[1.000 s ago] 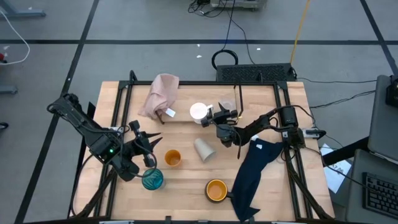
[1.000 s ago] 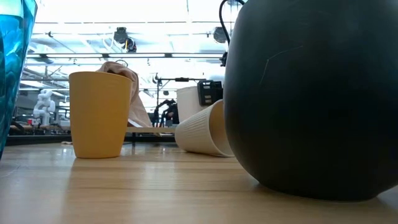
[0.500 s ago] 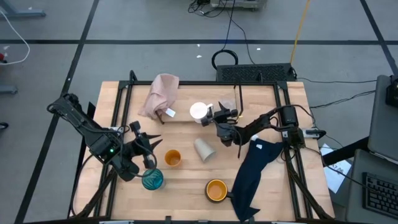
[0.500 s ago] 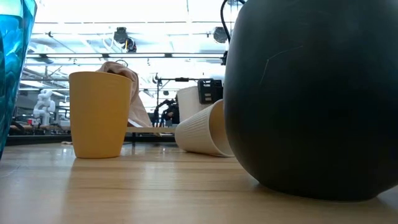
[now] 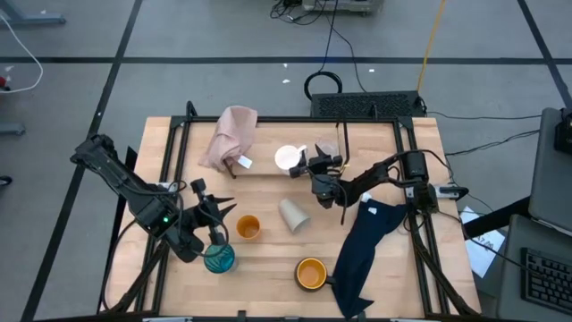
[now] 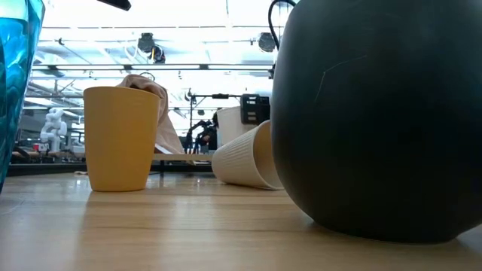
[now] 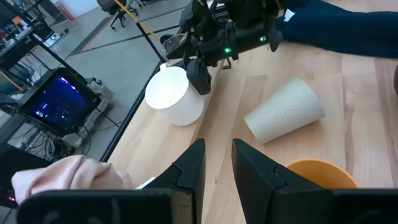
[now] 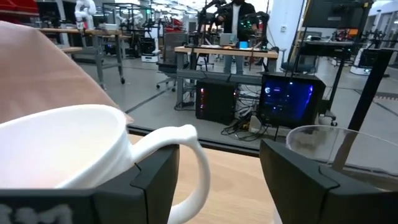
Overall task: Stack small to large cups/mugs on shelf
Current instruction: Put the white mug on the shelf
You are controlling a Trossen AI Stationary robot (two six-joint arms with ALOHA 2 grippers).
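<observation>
Right gripper (image 5: 298, 166) mid-table, fingers apart around white mug (image 5: 287, 158) handle, left gripper (image 5: 221, 217) slightly apart above teal glass (image 5: 219, 258).

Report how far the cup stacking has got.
Done: nothing is stacked.

In hand: the right gripper is at the white mug, fingers open around its handle, beside the clear cup. The left gripper hovers open near the teal glass.

Left: the small orange cup, the beige cup on its side and the orange-yellow mug sit apart on the table.
</observation>
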